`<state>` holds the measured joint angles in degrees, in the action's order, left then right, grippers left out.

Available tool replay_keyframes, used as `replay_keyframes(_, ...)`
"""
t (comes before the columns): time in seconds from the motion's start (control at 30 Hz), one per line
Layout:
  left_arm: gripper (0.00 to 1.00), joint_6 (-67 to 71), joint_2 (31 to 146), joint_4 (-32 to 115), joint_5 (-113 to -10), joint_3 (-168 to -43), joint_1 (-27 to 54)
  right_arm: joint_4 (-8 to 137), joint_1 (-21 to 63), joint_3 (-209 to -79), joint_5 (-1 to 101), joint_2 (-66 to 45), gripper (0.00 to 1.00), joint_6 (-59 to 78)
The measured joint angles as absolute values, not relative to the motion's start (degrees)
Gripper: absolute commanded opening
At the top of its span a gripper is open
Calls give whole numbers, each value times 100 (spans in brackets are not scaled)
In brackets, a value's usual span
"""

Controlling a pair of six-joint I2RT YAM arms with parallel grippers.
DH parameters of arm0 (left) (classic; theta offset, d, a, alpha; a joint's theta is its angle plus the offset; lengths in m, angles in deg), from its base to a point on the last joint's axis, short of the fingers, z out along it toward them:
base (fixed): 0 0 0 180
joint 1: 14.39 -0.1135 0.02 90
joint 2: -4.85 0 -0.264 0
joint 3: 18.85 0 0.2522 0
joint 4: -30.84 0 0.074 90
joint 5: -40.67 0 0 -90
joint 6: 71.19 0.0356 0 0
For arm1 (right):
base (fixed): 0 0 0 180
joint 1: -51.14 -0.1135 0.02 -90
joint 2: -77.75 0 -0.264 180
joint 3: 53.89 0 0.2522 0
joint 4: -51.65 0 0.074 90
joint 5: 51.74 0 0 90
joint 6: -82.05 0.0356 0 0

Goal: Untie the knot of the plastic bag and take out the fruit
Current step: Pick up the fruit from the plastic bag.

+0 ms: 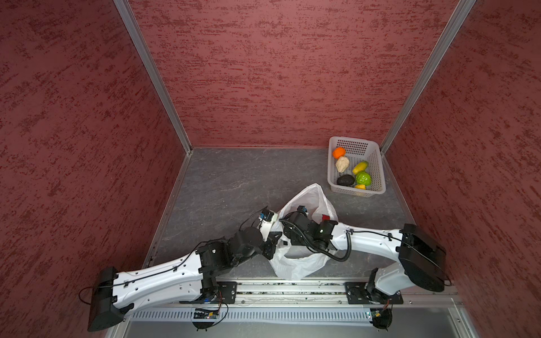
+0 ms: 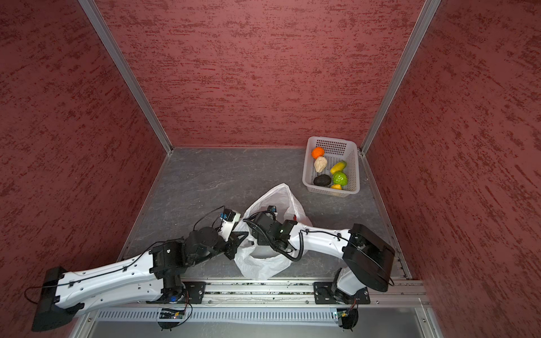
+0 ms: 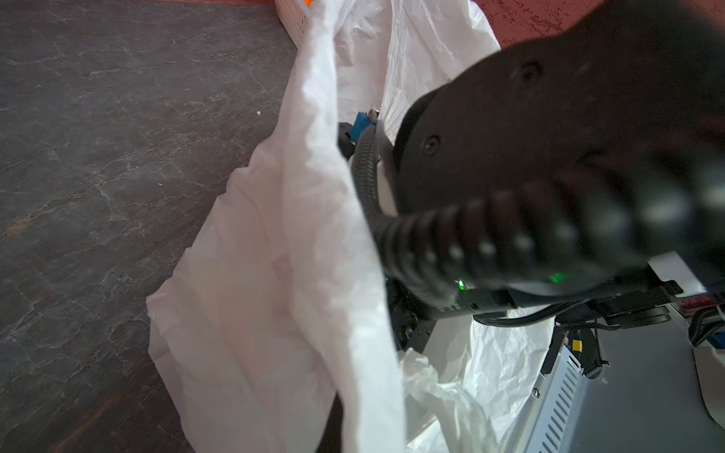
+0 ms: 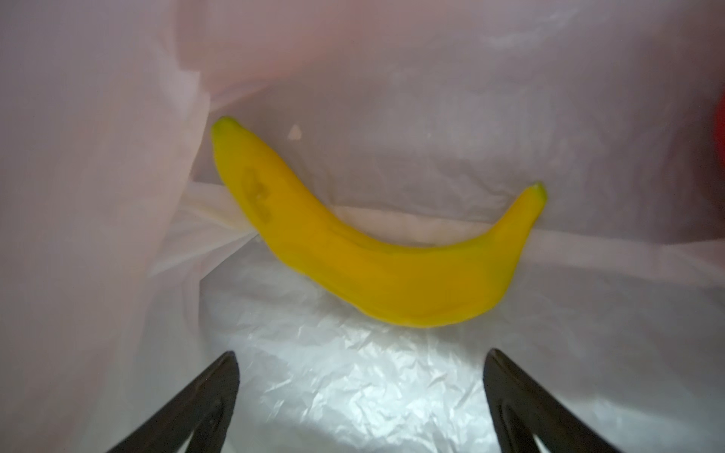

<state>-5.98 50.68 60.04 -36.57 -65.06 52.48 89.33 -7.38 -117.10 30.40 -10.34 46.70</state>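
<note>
The white plastic bag (image 1: 298, 266) (image 2: 263, 266) lies open at the front middle of the table. My left gripper (image 1: 271, 248) is shut on its left rim and holds the plastic (image 3: 255, 294) up. The right gripper (image 4: 361, 353) is down inside the bag, open, with nothing between its fingers (image 4: 212, 400). Just ahead of it a yellow banana (image 4: 372, 274) lies on the bag's bottom. A red fruit (image 4: 720, 141) shows at the frame's edge. The knot is out of view.
A white perforated basket (image 1: 357, 191) (image 2: 330, 191) stands at the back right corner. It holds an orange (image 1: 339, 152), a beige piece (image 1: 342, 164), a mango (image 1: 360, 167), a green one (image 1: 363, 178), a black one (image 1: 345, 180) and a lemon (image 1: 360, 186). Red walls enclose the table.
</note>
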Motion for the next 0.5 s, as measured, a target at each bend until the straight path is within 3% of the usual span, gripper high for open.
replay_keyframes(0.23,0,-601,5055,6007,-3664,-6440,5248,9058,-594,-11990,2708,-1275,98,4460)
replay_keyframes(0.5,0,-603,4934,6009,-3642,-6392,5248,9027,-639,-12097,2710,-1264,98,3337)
